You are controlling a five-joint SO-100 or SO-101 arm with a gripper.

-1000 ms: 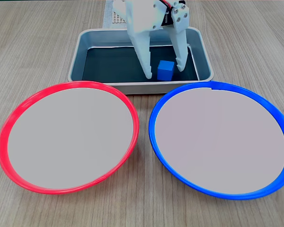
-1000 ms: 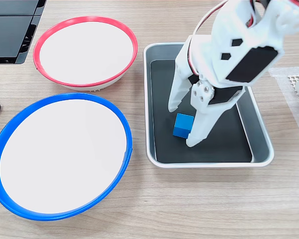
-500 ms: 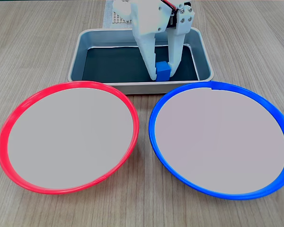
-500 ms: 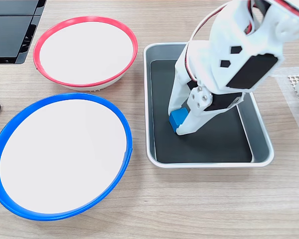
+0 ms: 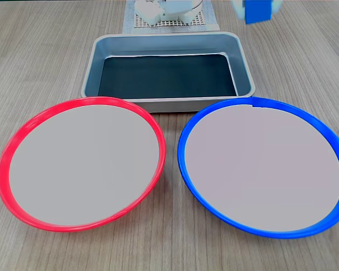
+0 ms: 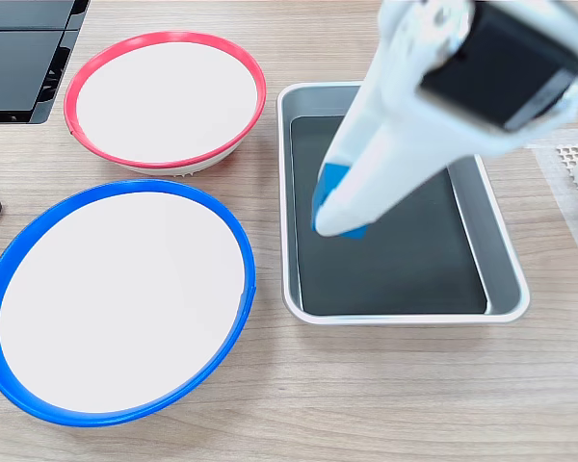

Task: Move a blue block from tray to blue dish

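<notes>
The blue block (image 5: 256, 11), a small plain bright-blue cube, hangs clamped in the jaws of the gripper (image 6: 339, 214), lifted above the tray (image 5: 246, 68) near the worktop's far edge.

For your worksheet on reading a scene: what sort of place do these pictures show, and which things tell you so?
Probably a robotics workbench set up for a sorting exercise. A white gripper holds a blue block above a metal tray, and a blue dish and a red-rimmed dish lie on a wood-grain table.
</notes>
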